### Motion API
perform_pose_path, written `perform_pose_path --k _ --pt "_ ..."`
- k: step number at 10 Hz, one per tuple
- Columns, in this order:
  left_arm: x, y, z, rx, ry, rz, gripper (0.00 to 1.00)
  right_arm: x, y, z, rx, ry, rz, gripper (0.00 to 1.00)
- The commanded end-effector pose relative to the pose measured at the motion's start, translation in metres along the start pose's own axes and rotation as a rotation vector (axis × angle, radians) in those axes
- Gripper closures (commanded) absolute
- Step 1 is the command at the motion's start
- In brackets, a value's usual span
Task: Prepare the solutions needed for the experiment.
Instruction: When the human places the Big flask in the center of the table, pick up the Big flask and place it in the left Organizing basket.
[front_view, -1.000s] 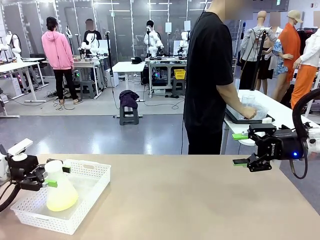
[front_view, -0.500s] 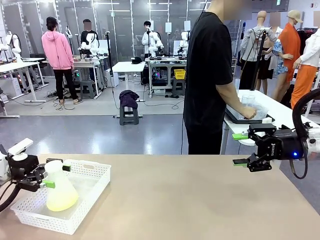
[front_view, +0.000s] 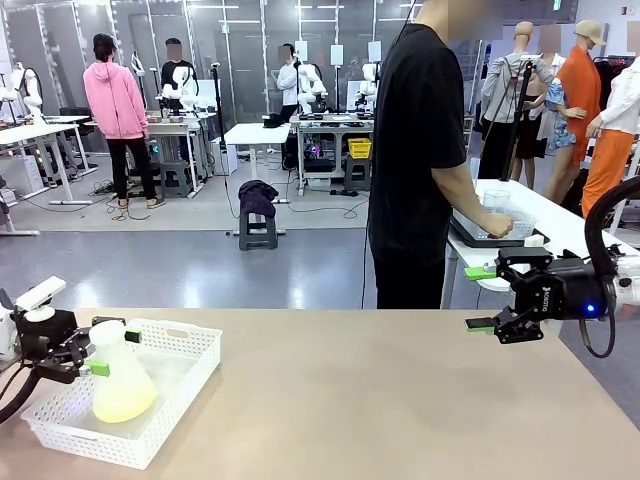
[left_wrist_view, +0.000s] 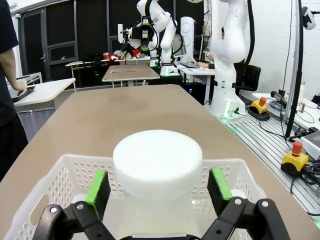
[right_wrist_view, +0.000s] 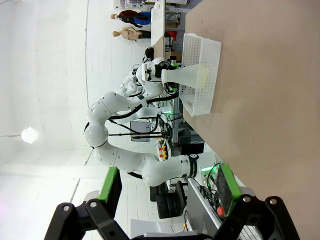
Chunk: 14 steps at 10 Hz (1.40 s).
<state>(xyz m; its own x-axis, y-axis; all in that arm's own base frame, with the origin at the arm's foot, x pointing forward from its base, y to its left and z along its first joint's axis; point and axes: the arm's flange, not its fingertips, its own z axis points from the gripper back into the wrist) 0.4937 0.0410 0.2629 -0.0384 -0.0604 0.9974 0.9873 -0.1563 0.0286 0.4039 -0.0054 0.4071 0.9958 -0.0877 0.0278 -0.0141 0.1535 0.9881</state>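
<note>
Yellow-green solutions sit in upright flask in basket; left pincer straddles its neck, jaws apart, not gripping. Right pincer apart, far off.

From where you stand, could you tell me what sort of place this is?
Probably a robotics lab: white robot arms on benches, a beige shared table, and a frosted conical flask in a white perforated basket.

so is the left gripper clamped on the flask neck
No, the left gripper is open, its green pads standing apart from either side of the flask neck in the white basket.
</note>
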Motion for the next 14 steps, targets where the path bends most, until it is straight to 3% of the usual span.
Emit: perform_pose_path --k 1,4,7,9,13,14 --pt "0.007 -0.001 0.016 0.017 0.028 0.003 0.0 -0.001 0.0 0.0 0.004 0.003 0.014 0.04" --pt "0.009 0.002 0.051 0.084 0.022 0.025 0.0 -0.001 0.0 0.0 0.004 0.003 0.014 0.04" --pt "0.02 -0.025 0.084 0.168 0.012 0.11 0.0 -0.001 0.0 0.0 0.004 0.003 0.014 0.04" --pt "0.048 -0.066 0.086 0.22 -0.057 0.415 0.0 -0.001 0.0 0.0 0.004 0.003 0.014 0.04" --pt "0.078 -0.112 0.091 0.049 -0.128 1.052 0.0 -0.001 0.0 0.0 0.004 0.003 0.014 0.04" --pt "0.078 -0.114 0.091 0.018 -0.119 1.155 0.0 -0.001 0.0 0.0 0.004 0.003 0.014 0.04"
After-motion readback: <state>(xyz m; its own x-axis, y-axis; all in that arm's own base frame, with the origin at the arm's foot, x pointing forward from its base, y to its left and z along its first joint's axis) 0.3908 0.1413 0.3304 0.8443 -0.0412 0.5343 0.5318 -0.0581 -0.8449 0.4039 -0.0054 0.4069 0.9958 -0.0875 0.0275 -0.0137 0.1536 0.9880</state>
